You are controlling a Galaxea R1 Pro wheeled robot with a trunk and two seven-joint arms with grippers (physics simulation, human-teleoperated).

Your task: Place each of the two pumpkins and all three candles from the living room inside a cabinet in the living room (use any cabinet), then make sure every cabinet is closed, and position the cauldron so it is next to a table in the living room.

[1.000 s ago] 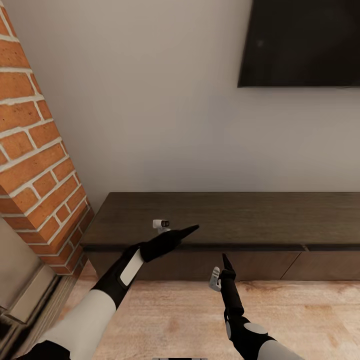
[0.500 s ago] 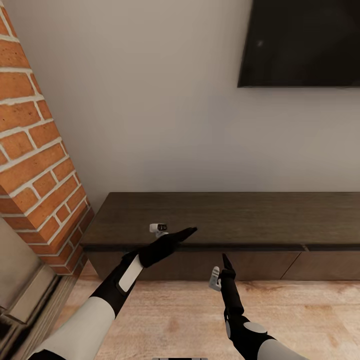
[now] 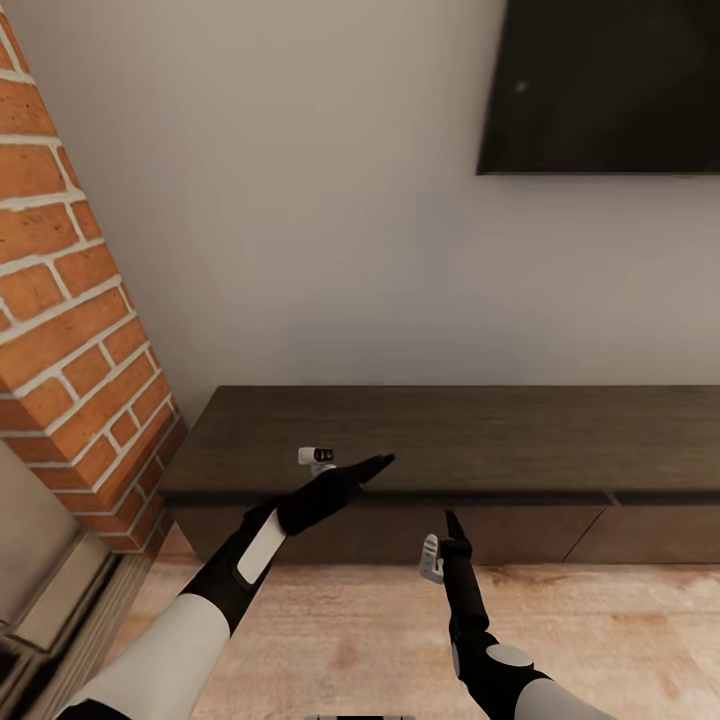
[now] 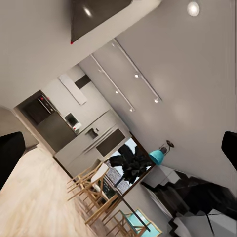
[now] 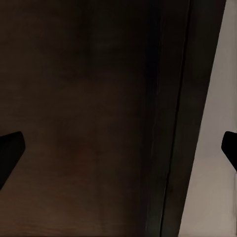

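Observation:
The long, low dark brown cabinet (image 3: 480,430) runs along the pale wall ahead of me, and the drawer fronts I can see are shut flush. My left gripper (image 3: 378,464) hovers over the cabinet's front edge near its left end; in the left wrist view its fingers stand wide apart, open and empty (image 4: 118,153). My right gripper (image 3: 452,524) points at the drawer front just below the top, also open and empty (image 5: 118,148), with dark cabinet wood (image 5: 89,98) close in front of it. Pumpkins, candles and cauldron are out of view.
A red brick chimney (image 3: 70,330) rises at the left, close to the cabinet's end. A large black screen (image 3: 600,80) hangs on the wall at the upper right. Light wood floor (image 3: 350,630) lies under my arms. The left wrist view looks across to a distant dining table with chairs (image 4: 106,195).
My left gripper has eased slightly back and down over the cabinet's front edge. The right arm has barely moved.

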